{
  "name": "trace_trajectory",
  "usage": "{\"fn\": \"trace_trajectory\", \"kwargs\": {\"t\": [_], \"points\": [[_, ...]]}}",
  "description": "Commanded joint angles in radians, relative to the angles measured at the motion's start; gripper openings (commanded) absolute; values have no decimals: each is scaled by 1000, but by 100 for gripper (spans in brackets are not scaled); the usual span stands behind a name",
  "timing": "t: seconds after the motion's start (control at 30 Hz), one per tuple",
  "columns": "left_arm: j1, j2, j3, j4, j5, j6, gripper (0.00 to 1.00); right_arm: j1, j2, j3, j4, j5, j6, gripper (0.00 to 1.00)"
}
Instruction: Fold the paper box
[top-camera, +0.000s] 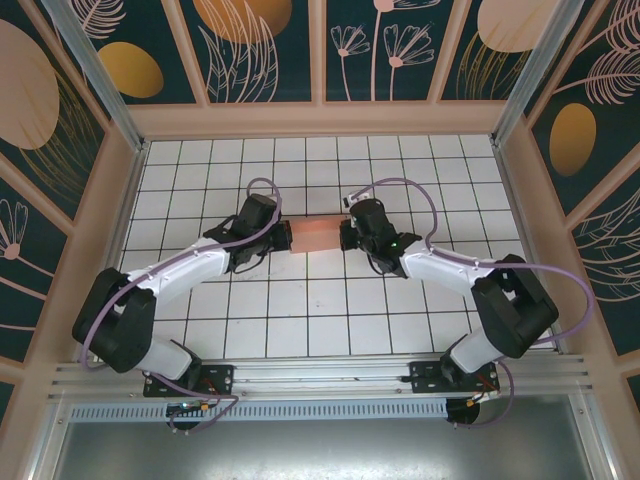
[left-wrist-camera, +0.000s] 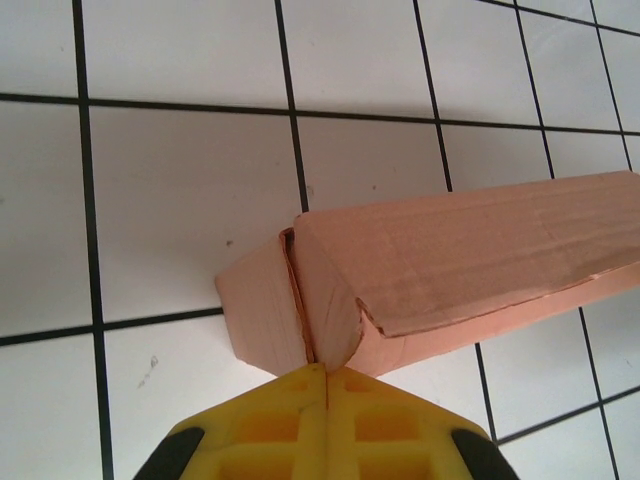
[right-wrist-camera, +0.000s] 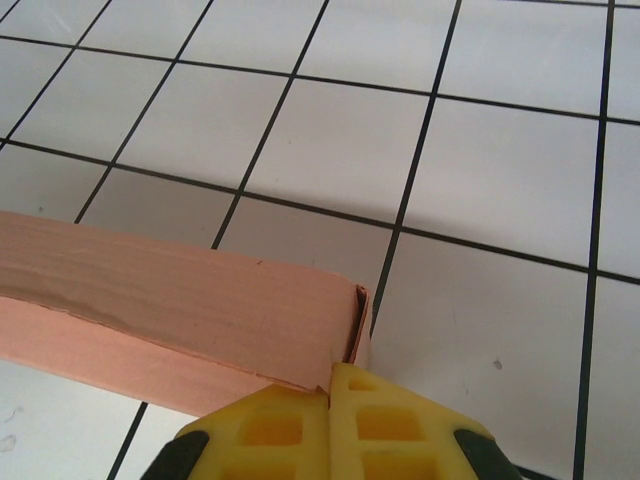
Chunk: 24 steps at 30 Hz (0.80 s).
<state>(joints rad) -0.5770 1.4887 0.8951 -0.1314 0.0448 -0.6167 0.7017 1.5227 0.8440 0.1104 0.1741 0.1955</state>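
Note:
The salmon-pink paper box (top-camera: 316, 237) is held up as a closed, long rectangular box above the white tiled floor, about mid-table. My left gripper (top-camera: 289, 239) is at its left end and my right gripper (top-camera: 345, 236) at its right end. In the left wrist view the yellow fingers (left-wrist-camera: 290, 420) are pressed together, and the left gripper's tip (left-wrist-camera: 327, 368) touches the box (left-wrist-camera: 450, 260) where the end flaps meet; one flap bulges slightly. In the right wrist view the right gripper (right-wrist-camera: 331, 370) is shut too, its tip against the end corner of the box (right-wrist-camera: 180, 300).
White tiles with black grid lines (top-camera: 300, 310) surround the box on all sides. Dark teal walls (top-camera: 320, 118) with beige bars frame the table at the back and sides. Purple cables (top-camera: 400, 185) loop above both wrists.

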Motion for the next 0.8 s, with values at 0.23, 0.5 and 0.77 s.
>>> {"fn": "trace_trajectory", "kwargs": {"t": [0.23, 0.5, 0.77], "points": [[8, 117, 31, -72, 6, 61, 0, -1, -84, 15, 75, -75, -57, 39], [7, 131, 42, -75, 19, 70, 0, -15, -156, -1, 167, -60, -56, 63], [8, 139, 49, -71, 30, 69, 0, -60, -9, 120, 98, -21, 23, 64]]}}
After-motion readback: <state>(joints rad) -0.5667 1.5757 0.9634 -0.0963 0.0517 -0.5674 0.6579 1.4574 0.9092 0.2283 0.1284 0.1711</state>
